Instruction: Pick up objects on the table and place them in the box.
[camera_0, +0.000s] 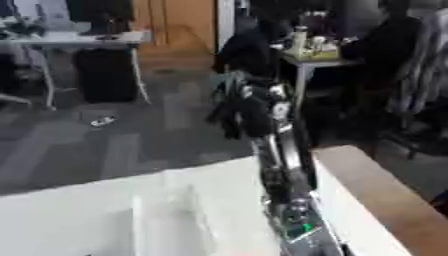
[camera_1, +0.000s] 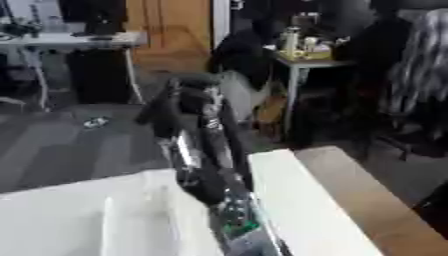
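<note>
One black and silver arm rises from the bottom edge, right of centre, and I take it for my right arm. Its hand (camera_0: 243, 107) is lifted high above the white table (camera_0: 70, 215), seen against the floor beyond and blurred. I cannot make out anything held in it. On the table a pale upright shape (camera_0: 166, 210) shows faintly, perhaps a wall of the box. No loose objects show on the table. My left hand is out of sight.
A wooden strip (camera_0: 376, 195) runs along the table's right side. Beyond lie grey floor with a small object (camera_0: 103, 121), a white desk (camera_0: 79, 40) at the back left and a small cluttered table (camera_0: 315, 55) at the back right.
</note>
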